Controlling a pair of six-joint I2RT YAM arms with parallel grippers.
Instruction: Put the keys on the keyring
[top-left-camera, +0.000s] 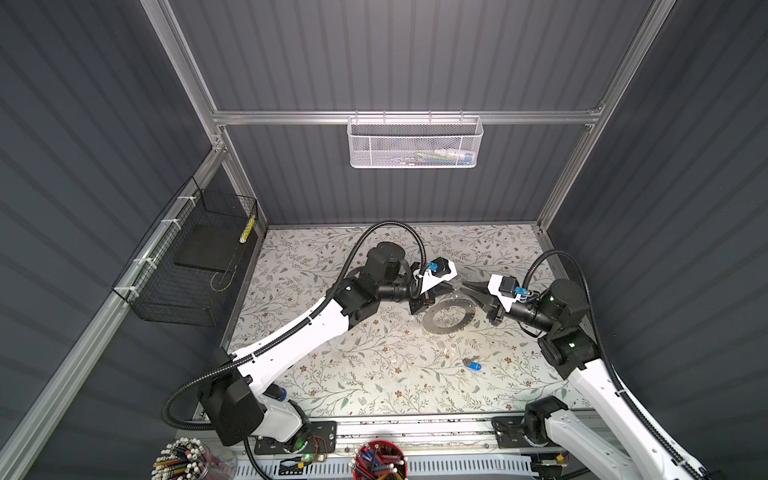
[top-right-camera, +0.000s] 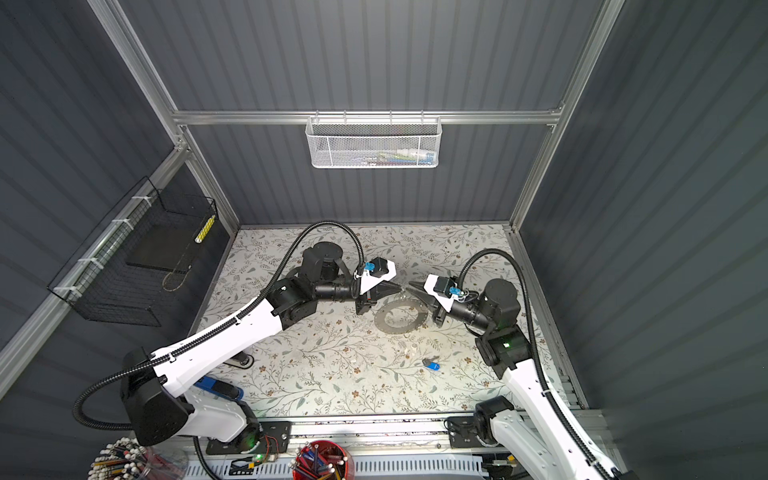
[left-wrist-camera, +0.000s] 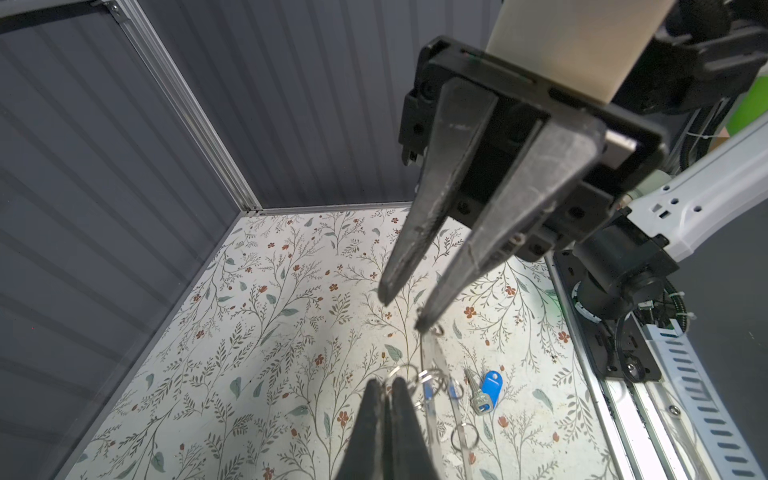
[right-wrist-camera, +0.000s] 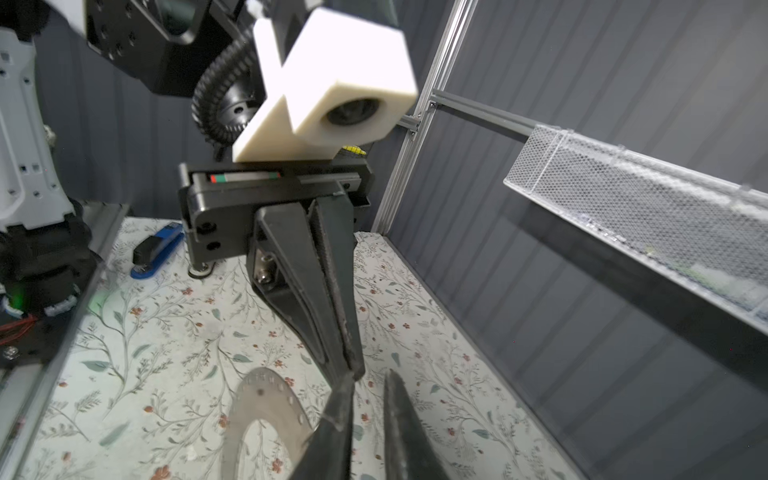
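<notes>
The step in hand seems to be steadying the ring hardware so that a key can be threaded. Doing it well means holding the left pinch firm and level while the right claw goes for the key, taking it so that its hole is left free. The left claw (left-wrist-camera: 387, 380) has its jaws pressed together, with small wire rings (left-wrist-camera: 440, 380) and a clear strip (left-wrist-camera: 428, 361) right at its tips; it seems to nip one of them. The right claw (left-wrist-camera: 403, 311) faces it tip to tip, jaws slightly spread with nothing seen between them, one tip just beside the strip's top. The keyring (top-left-camera: 449, 329) hangs in the air from the left claw's tips, between the two arms. The blue key (top-left-camera: 471, 365) lies flat on the mat, well apart from both claws, past the keyring and nearer the right arm's base. The mint key I cannot find. Though thin and flat, the keyring is already lifted clear of the mat.
</notes>
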